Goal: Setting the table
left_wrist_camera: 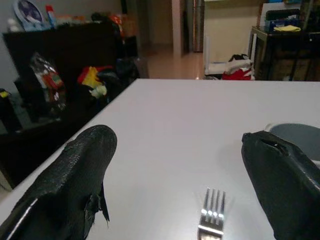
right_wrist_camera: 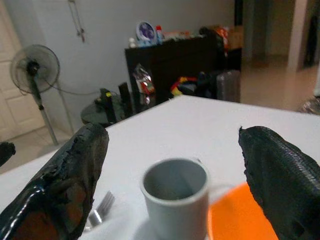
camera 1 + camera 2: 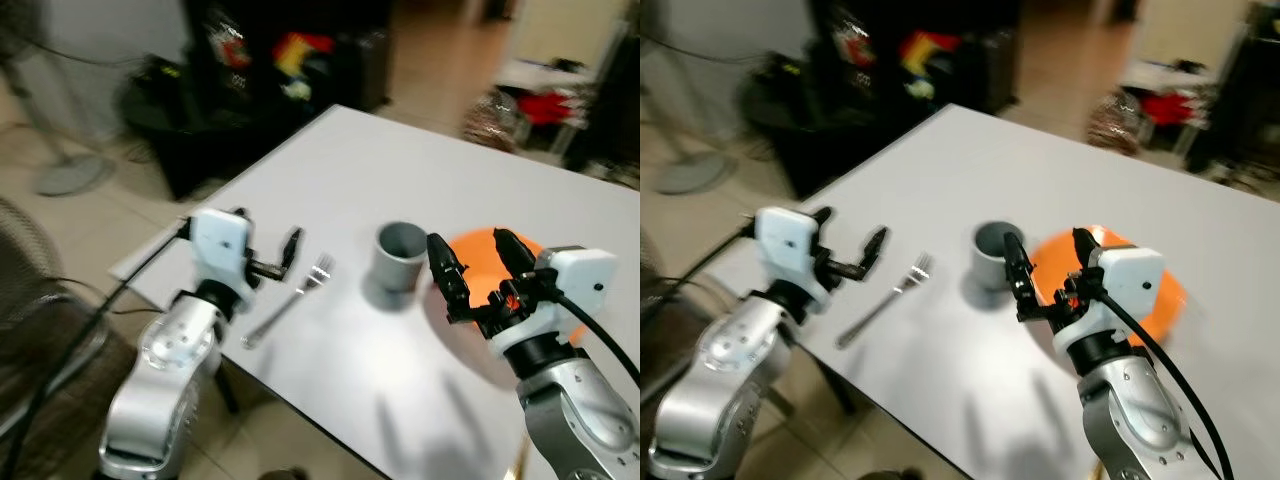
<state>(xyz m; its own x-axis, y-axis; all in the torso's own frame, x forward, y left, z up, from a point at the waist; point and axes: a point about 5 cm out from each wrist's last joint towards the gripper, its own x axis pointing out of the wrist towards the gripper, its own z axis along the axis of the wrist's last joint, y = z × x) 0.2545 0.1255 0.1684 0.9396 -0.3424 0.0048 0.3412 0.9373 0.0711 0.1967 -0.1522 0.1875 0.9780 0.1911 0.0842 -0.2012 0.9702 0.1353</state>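
One fork [image 3: 288, 299] lies flat on the white counter [image 3: 330, 170], its long axis diagonal, tines pointing away from the robot toward one grey cup [image 3: 399, 262] standing upright beside one orange plate [image 3: 1160, 290]. The left pincer [image 3: 268, 250], spread and empty, hovers just left of the fork. The right pincer [image 3: 478, 262], likewise spread and empty, hangs over the plate's near edge, just right of the cup.

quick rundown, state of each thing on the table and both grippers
fork: lying flat on the table, tines pointing away from the robot
grey cup: upright, looks empty
orange plate: flat on the table, beside the cup
left gripper: open, holding nothing, by the fork
right gripper: open, holding nothing, above the plate
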